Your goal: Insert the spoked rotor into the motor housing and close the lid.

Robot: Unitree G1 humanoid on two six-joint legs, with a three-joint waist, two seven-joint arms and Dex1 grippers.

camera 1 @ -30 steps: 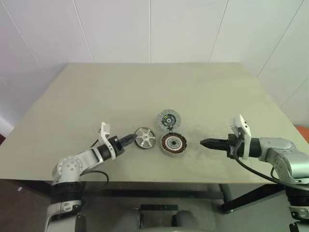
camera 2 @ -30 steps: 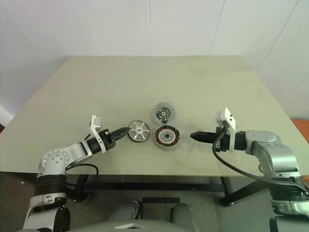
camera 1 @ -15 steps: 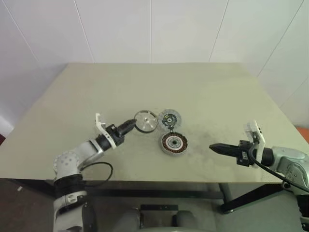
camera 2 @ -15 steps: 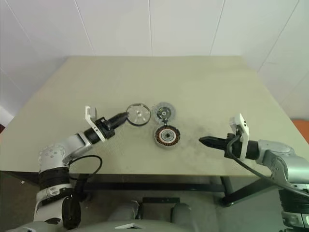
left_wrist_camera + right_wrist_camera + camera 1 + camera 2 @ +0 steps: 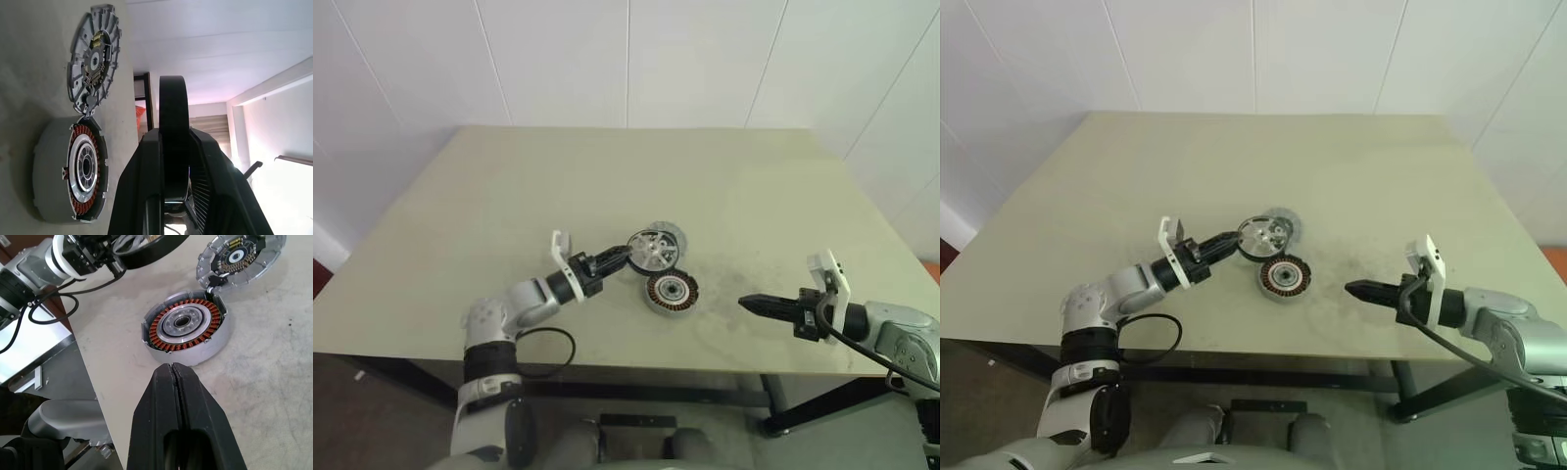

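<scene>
Left eye view has the right gripper (image 5: 746,303) nearest, fingers pressed together, hovering well apart from the motor housing (image 5: 669,292) on the table (image 5: 489,196). Just beyond the housing, the left gripper (image 5: 625,257) pinches the spoked rotor (image 5: 652,251) by its rim, tilted above the table, overlapping the lid (image 5: 672,234), which lies touching the housing's far edge

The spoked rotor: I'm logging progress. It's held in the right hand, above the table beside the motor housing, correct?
Not the right: the left hand holds the spoked rotor, lifted beside the motor housing, as the left eye view shows.
</scene>
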